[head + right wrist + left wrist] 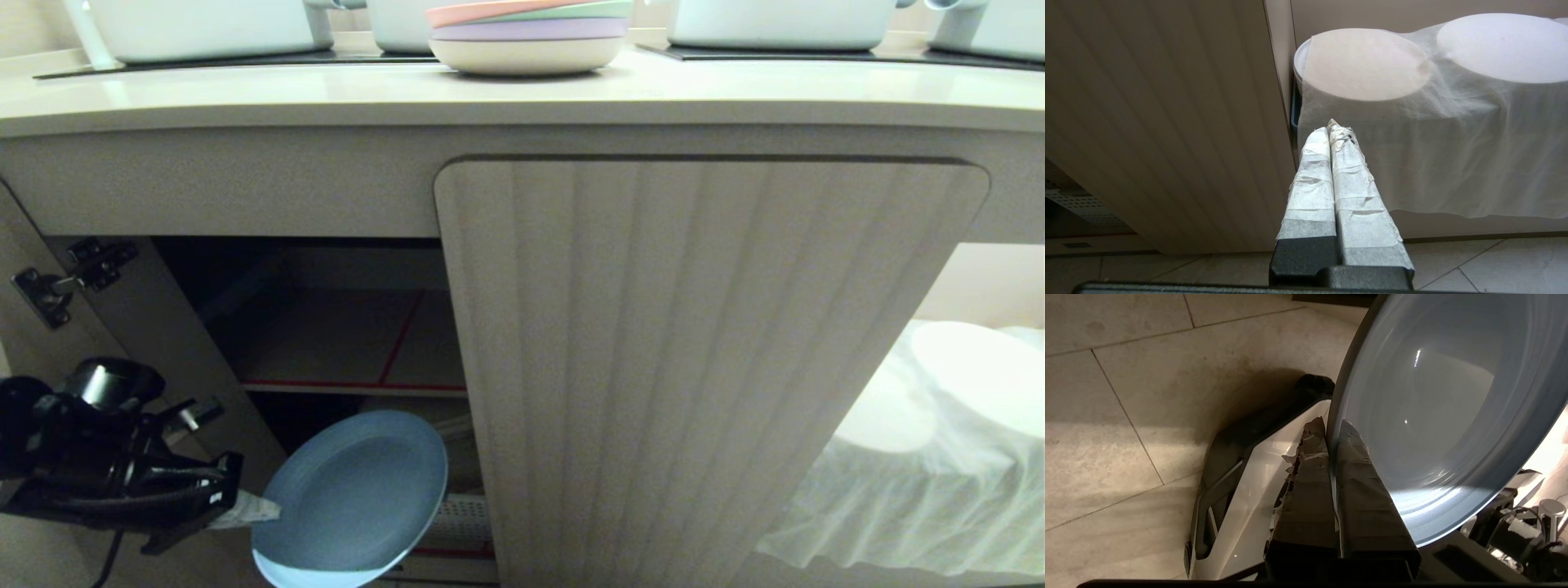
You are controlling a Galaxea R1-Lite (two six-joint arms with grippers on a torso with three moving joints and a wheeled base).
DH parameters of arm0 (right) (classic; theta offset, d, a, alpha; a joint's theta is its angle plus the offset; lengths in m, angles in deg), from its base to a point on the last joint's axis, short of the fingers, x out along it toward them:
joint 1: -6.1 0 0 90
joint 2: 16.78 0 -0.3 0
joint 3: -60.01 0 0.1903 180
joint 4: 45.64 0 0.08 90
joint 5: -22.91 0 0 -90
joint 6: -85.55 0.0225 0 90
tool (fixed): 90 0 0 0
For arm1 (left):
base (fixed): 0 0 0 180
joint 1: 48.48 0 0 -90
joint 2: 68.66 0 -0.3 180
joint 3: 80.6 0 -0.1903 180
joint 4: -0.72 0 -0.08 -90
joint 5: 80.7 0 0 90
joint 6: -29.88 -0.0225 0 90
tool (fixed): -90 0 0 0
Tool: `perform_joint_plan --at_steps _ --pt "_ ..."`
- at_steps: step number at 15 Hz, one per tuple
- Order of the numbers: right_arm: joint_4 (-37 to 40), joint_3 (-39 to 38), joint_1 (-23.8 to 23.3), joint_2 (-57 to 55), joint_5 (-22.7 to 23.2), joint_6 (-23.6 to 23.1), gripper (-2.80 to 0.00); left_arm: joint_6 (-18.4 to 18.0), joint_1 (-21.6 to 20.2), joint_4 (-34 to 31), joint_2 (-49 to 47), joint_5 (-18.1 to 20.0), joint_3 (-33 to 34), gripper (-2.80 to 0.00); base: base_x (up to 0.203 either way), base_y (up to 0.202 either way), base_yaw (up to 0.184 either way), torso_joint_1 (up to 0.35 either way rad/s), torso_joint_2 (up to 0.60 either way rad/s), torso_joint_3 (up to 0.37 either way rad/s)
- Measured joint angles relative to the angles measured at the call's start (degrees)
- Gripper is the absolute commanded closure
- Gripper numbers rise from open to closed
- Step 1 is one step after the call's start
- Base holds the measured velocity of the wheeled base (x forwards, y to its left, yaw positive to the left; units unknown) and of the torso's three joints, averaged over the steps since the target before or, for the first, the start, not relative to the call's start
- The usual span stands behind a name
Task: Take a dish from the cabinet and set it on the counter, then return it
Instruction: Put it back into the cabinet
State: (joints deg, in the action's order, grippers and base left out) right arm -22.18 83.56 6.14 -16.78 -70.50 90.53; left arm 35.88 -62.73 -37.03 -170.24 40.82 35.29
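Left gripper (253,510) is low at the near left of the head view, in front of the open half of the cabinet (710,367). Its taped fingers (1306,473) are pinching the rim of the dish (355,498), one on each face, as the left wrist view shows plainly. The dish is blue, round and shallow, held clear of any surface, tilted with its hollow face turned up and towards the head camera. It hangs at the mouth of the opening, below the level of the inner shelf (326,343). Tiled floor (1118,416) lies beneath it.

Right gripper (1331,130) shows only in its own wrist view: taped fingers pressed together, holding nothing, pointing at the fluted door (1167,122) and at a white cloth (1433,143) draped over round shapes beside it.

Behind the dish, the shelf is edged with a red line and the compartment is dark. The left door is swung open, hinges (49,290) exposed; the right door is shut.

Farthest and highest, the desk (326,94) carries a stack of pastel plates (529,37) with a pink one on top, resting in a cream bowl, and pale containers (212,28) on black mats.
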Motion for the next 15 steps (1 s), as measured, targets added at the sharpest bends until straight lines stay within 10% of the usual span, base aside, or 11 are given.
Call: perform_joint_plan --at_steps 15 --pt "0.0 0.0 -0.02 0.0 0.0 0.01 0.0 0.03 1.72 -5.62 -7.16 -0.07 -12.43 0.0 0.0 0.0 0.0 0.0 0.0 0.0"
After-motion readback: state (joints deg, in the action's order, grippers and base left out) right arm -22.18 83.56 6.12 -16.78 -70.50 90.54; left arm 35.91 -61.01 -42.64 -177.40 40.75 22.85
